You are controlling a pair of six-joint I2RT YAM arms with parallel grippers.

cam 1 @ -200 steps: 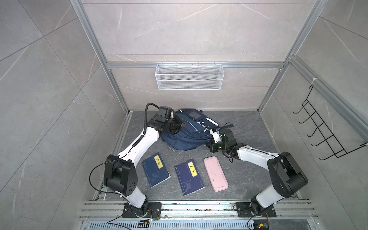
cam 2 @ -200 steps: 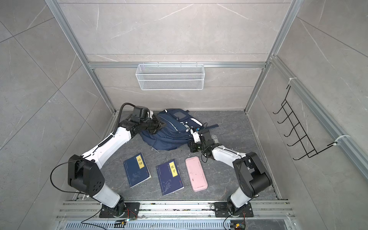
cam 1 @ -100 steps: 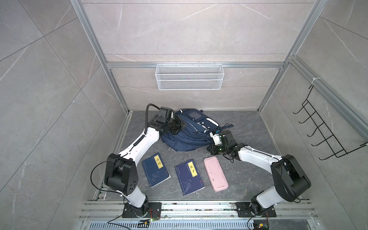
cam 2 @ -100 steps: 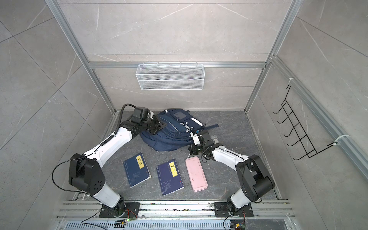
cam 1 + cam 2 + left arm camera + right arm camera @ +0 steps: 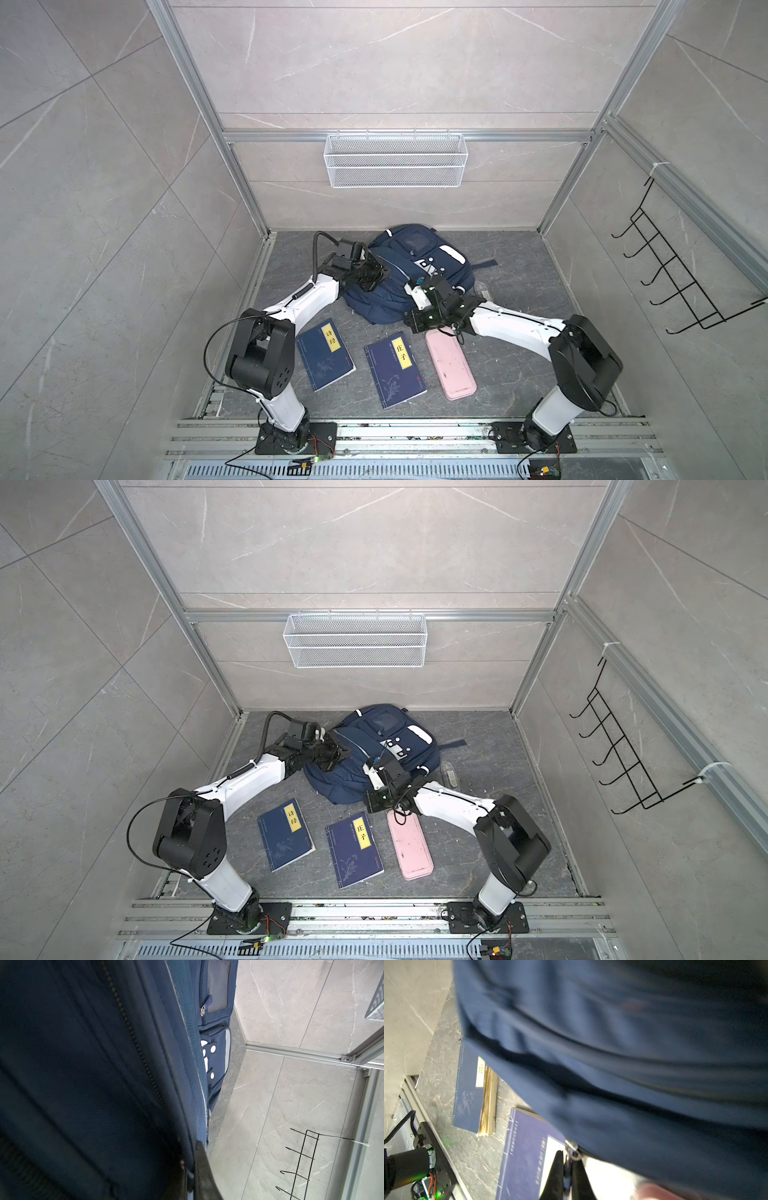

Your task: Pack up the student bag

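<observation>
Right wrist view: pinching silver metal zip pull (image 5: 572, 1152) at edge of large navy-blue fabric backpack (image 5: 633, 1064) with right gripper (image 5: 568, 1160); with left gripper (image 5: 190, 1159), pinching backpack side seam.

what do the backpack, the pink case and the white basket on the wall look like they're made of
The backpack looks like matte woven navy fabric: weave, seams and zips show in the wrist views. The pink case is probably hard plastic: smooth, slight sheen, rounded corners. The wall basket is likely white-coated metal wire: fine see-through mesh.

Left tool (image 5: 190, 1159), right tool (image 5: 568, 1157) clamped (both extended forward).
</observation>
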